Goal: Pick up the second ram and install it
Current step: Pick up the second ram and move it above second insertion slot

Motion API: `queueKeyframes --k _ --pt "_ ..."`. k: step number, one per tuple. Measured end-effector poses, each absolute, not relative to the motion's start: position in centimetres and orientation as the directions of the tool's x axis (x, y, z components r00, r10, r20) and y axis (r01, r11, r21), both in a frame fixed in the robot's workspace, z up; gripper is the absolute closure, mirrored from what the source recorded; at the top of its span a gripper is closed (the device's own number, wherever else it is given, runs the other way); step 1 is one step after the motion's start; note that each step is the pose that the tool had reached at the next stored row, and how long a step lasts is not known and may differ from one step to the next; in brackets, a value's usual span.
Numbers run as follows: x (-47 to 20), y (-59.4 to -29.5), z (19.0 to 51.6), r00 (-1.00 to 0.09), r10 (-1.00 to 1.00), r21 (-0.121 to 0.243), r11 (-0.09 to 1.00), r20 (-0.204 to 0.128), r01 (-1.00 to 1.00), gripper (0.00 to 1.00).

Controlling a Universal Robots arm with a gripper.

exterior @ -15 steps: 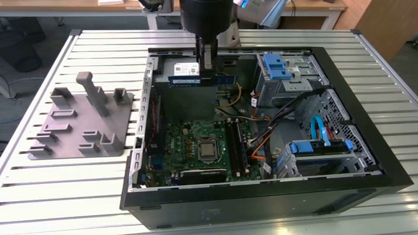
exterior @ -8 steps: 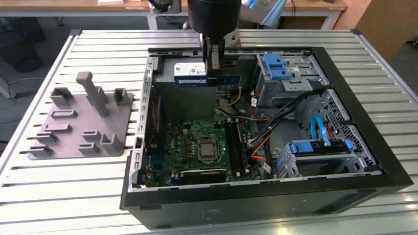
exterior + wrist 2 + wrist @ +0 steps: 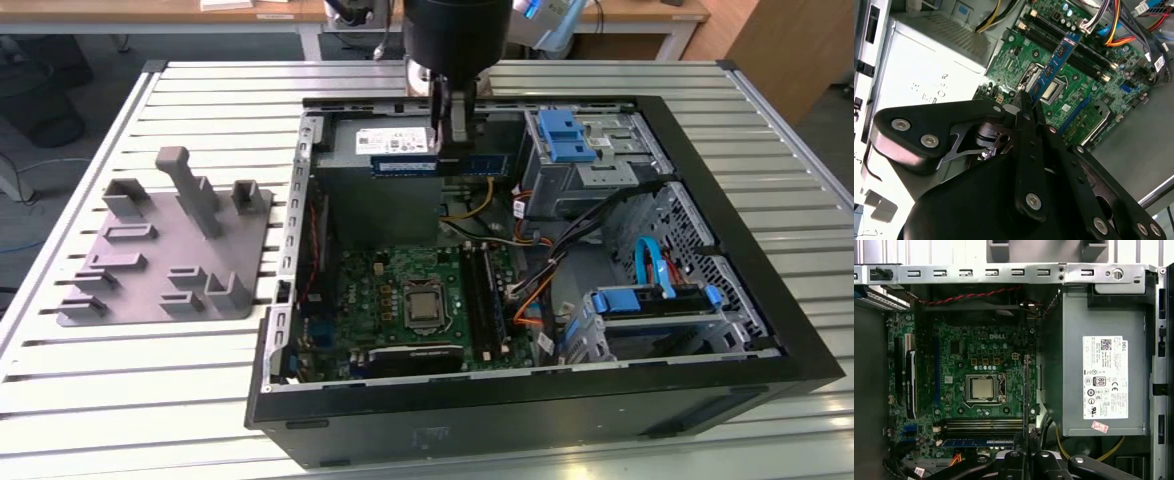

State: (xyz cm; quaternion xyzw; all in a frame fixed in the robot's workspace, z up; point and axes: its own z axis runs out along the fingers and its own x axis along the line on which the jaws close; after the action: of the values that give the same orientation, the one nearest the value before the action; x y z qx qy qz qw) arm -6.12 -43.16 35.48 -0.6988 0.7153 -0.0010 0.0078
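An open desktop computer case (image 3: 534,410) lies on a slatted metal desk (image 3: 200,90), and the claw (image 3: 458,140) hangs above its interior. The claw is pressed together on the second ram (image 3: 407,164), pinching the thin blue stick across its flat faces near the middle of its upper long edge. Both ends jut out to either side of the claw, clear of everything. In the second wrist view the stick (image 3: 1059,60) reaches out past the fingertips (image 3: 1022,97) toward the green motherboard (image 3: 1019,60). In the first wrist view it shows edge-on as a dark sliver (image 3: 1027,380). Below the claw lie the long black memory slots (image 3: 979,424), and a blue strip (image 3: 979,442) beside them looks like a stick already seated. The grey holder plate (image 3: 160,260) sits well apart from the claw, outside the case. The stick looks light, stiff and brittle, with bare chips, so it probably wants a firm, modest squeeze on the faces that leaves the lower contact edge free.
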Motion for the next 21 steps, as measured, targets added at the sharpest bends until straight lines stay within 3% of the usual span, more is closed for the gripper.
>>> queueKeyframes --k 21 --pt "-3.6 -43.2 35.3 -0.023 -1.0 -0.012 0.023 -0.01 -1.0 0.86"
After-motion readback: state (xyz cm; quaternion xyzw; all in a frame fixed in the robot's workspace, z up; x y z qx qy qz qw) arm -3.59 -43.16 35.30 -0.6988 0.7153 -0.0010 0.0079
